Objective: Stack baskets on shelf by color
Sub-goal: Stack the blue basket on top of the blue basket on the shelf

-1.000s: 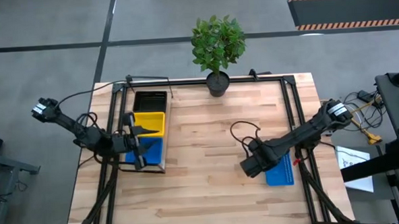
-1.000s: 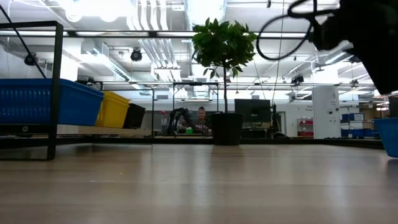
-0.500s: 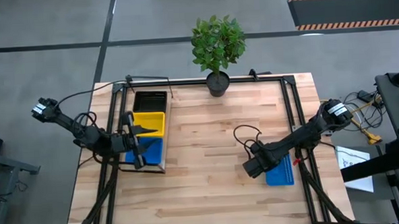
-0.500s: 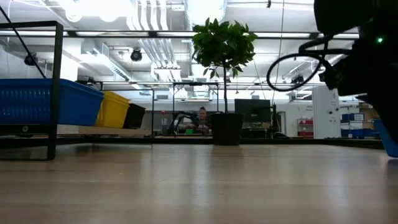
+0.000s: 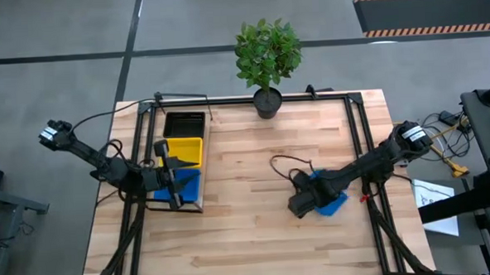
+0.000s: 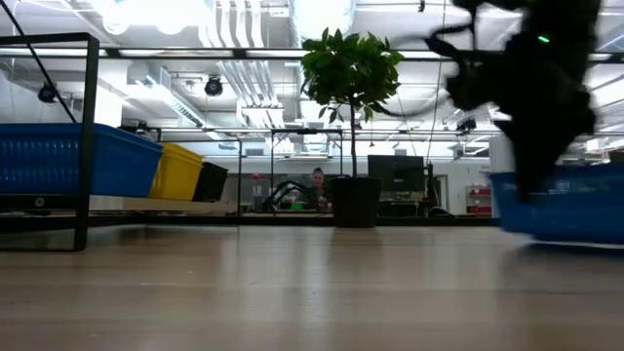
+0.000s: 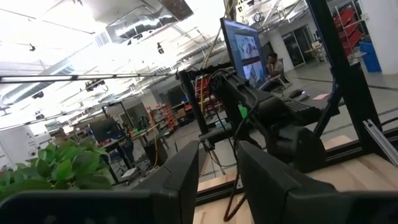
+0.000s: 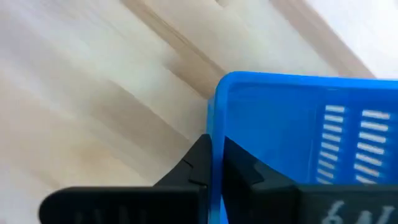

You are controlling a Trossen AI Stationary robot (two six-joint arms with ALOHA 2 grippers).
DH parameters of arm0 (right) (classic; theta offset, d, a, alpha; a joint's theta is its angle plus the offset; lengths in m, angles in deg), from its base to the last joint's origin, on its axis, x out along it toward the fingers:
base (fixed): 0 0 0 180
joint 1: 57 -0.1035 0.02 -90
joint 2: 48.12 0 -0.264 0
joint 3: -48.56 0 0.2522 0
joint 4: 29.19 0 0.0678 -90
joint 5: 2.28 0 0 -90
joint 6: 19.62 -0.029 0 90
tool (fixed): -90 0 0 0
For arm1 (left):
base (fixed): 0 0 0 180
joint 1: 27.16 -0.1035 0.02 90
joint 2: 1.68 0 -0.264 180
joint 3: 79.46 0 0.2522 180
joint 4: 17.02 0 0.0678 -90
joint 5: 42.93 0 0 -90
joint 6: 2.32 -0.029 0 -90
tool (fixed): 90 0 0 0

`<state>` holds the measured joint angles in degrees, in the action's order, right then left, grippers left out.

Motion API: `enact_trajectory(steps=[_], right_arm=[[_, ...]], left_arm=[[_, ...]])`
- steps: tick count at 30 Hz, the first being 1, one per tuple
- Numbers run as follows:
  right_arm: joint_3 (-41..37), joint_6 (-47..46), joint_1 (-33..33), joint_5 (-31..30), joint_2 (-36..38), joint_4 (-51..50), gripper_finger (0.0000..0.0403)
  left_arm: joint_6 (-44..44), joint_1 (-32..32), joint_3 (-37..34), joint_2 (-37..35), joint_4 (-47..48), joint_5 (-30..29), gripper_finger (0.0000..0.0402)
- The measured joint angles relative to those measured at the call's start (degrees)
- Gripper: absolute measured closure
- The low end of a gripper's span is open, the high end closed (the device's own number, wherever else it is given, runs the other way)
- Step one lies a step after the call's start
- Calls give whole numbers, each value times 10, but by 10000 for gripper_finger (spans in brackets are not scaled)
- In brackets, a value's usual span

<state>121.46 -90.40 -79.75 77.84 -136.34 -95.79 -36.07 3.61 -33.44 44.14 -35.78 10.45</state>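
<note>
The right hand [image 5: 312,202], lower right of centre, is clamped on the blue basket's [image 8: 311,134] thin rim; light, stiff plastic, probably tilting. The left hand [image 7: 219,177] is apart.

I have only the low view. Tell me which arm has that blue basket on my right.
Observer: The right arm. Its pincer sits at the blue basket on the table's right half.
Operator: Confirm the grip.
Observer: Right wrist view shows the fingers pinching the basket's wall, one inside, one outside.
Operator: Report the left arm.
Observer: Left pincer is over the shelf, by the yellow basket and another blue basket. Its fingers stand apart, empty.
</note>
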Motion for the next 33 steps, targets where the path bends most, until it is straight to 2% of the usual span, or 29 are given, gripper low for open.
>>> enact_trajectory(steps=[3,6,9,15,20,25,28,33], right_arm=[[11,90,19,-22,-2,102,390],[20,198,40,-21,-17,223,390],[42,294,61,-8,-44,300,391],[124,430,89,-4,-127,309,392],[196,493,101,-5,-190,298,390],[235,540,103,-6,-218,291,387],[241,558,105,-6,-221,290,369],[241,582,107,-7,-198,284,316]], left_arm=[[1,0,11,13,-1,0,304],[1,0,18,30,-1,0,304],[2,0,21,45,0,0,304],[4,0,21,79,-10,0,304],[6,0,21,106,-41,-1,304],[42,0,23,124,-46,-3,304],[66,0,22,130,-44,-4,304],[94,0,23,142,-44,-5,304]])
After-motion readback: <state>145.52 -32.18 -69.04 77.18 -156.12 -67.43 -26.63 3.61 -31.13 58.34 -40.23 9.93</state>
